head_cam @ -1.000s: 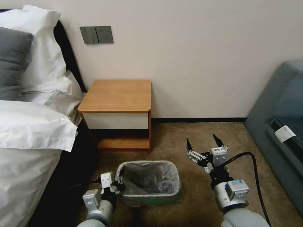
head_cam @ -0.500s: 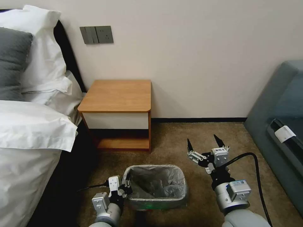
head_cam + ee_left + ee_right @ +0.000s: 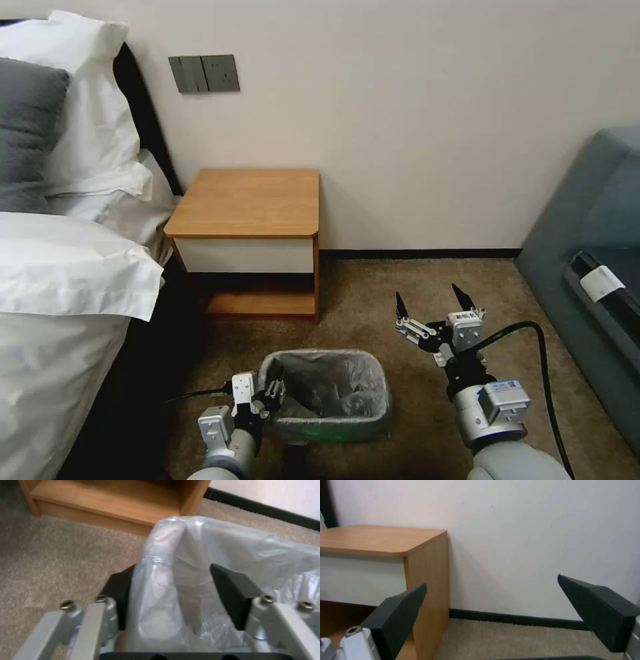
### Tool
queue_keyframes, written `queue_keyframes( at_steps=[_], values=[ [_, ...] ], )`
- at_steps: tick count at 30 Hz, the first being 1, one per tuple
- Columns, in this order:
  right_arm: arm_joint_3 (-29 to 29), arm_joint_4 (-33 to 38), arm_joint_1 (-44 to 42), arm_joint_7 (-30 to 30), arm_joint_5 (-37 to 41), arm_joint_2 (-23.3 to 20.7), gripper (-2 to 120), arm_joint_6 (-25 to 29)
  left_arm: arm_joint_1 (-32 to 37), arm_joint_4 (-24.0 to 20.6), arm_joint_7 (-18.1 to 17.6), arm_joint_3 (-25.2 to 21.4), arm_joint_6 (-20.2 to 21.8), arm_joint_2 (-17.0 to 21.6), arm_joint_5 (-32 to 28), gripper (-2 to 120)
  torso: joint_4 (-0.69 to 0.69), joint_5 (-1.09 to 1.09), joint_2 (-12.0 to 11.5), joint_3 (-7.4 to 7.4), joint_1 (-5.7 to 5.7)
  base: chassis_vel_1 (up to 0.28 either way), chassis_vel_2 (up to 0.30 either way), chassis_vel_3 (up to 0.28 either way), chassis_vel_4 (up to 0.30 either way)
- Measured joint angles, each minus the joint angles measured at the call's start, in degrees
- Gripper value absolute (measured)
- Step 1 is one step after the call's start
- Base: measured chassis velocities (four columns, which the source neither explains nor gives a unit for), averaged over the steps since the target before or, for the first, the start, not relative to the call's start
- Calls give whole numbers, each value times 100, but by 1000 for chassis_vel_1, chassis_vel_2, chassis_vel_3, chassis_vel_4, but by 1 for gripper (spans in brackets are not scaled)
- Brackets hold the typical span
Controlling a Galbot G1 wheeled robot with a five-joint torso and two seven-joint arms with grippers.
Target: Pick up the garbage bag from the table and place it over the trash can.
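Head view, left edge: bed [image 3: 60,280] with white pillows and a grey cushion, running down the left side of the frame.
Upper left, on the wall: grey switch plate [image 3: 203,73].
Centre: surface [image 3: 247,200], orange-brown top bare, white drawer front, low open shelf beneath; standing against the wall.
Lower centre, on the carpet: trash can [image 3: 333,427], lined with the garbage bag [image 3: 327,387], grey film folded over the rim all round.
Lower left of centre: left claw [image 3: 270,395], at the can's left rim. Left wrist view: fingers [image 3: 233,592] parted, one dark finger either side of the bag-covered rim [image 3: 173,580], not pressed together; contact with the film impossible to judge. Same view: lower shelf of the surface [image 3: 110,502] and carpet beyond the can.
Lower right: right claw [image 3: 432,301], raised over bare carpet, well apart from the can, spread wide, holding nothing. Right wrist view: both dark fingers [image 3: 396,615] apart, surface side panel [image 3: 430,580], wall and black skirting between them.
Right edge: grey-blue sofa [image 3: 587,267].
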Motion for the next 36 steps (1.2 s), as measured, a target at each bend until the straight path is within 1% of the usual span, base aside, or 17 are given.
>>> queue_keyframes(
  at_steps=[1, 4, 5, 7, 8, 9, 11, 17, 21, 22, 24, 25, 28, 29, 33, 34, 36],
  values=[
    [-25, -2, 17, 0, 2, -1, 100, -2, 18, -35, -13, -12, 7, -1, 4, 68, 0, 0, 0, 0, 0, 0, 0, 0, 0],
    [-62, -5, 38, 2, 3, 0, 100, -9, 40, -72, -20, -46, 9, -1, 25, 74, 0, 0, 0, 0, 0, 0, 0, 0, 0],
    [-95, -9, 54, 10, 4, 4, 100, -14, 60, -109, -21, -83, 9, 2, 42, 82, 0, 0, 0, 0, 0, 0, 0, 0, 0],
    [-110, -9, 57, 14, 4, 7, 100, -16, 67, -126, -21, -102, 9, 6, 43, 84, 0, 0, 0, 0, 0, 0, 0, 0, 0],
    [-128, -9, 56, 22, 5, 15, 100, -20, 75, -165, -22, -151, 8, 15, 43, 91, 0, 0, 0, 0, 0, 0, 0, 0, 0],
    [-128, -9, 56, 22, 5, 15, 100, -20, 75, -165, -22, -151, 8, 15, 43, 91, 0, 0, 0, 0, 0, 0, 0, 0, 0],
    [-139, -4, 45, 28, 11, 15, 100, -22, 82, -226, -22, -222, 13, 29, 22, 99, 0, 0, 0, 0, 0, 0, 0, 0, 0],
    [-134, 30, 42, 46, 58, -9, 100, -33, 130, -382, -12, -369, 70, 59, -43, 100, 0, 0, 0, 0, 0, 0, 0, 0, 0],
    [-112, 76, 23, 50, 82, -19, 100, -35, 193, -552, 101, -586, -115, 77, -58, 100, 0, 0, 0, 0, 0, 0, 0, 0, 0],
    [-99, 90, 0, 51, 100, -19, 100, -33, 212, -610, 184, -671, -227, 79, -58, 100, 1, 0, 0, 0, 0, 0, 0, 0, 0],
    [5, 95, -118, 42, 190, -2, 100, 56, 265, -749, 568, -930, -749, 107, 64, 100, 0, 1, 0, 0, 1, 0, 0, 0, 0],
    [5, 95, -118, 42, 190, -2, 100, 56, 265, -749, 568, -930, -749, 107, 64, 100, 0, 1, 0, 0, 1, 0, 0, 0, 0],
    [221, -87, -293, 26, 239, 71, 100, 502, 407, -843, 1120, -1377, -1454, 194, 213, 100, -1, 0, 0, 0, 0, 0, 0, 0, 0],
    [221, -87, -293, 26, 239, 71, 100, 502, 407, -843, 1120, -1377, -1454, 194, 213, 100, -1, 0, 0, 0, 0, 0, 0, 0, 0],
    [323, -172, -593, 38, 279, 298, 100, 1099, 693, -927, 1616, -2292, -2164, 128, 232, 100, 0, -2, 0, 0, 0, 0, 0, 0, 0],
    [323, -172, -593, 38, 279, 298, 100, 1099, 693, -927, 1616, -2292, -2164, 128, 232, 100, 0, -2, 0, 0, 0, 0, 0, 0, 0],
    [346, -81, -833, -58, 204, 490, 100, 1350, 978, -1073, 1936, -2804, -2405, -21, 190, 100, 0, -1, 0, 0, 1, 0, 0, 0, 0]
  ],
)
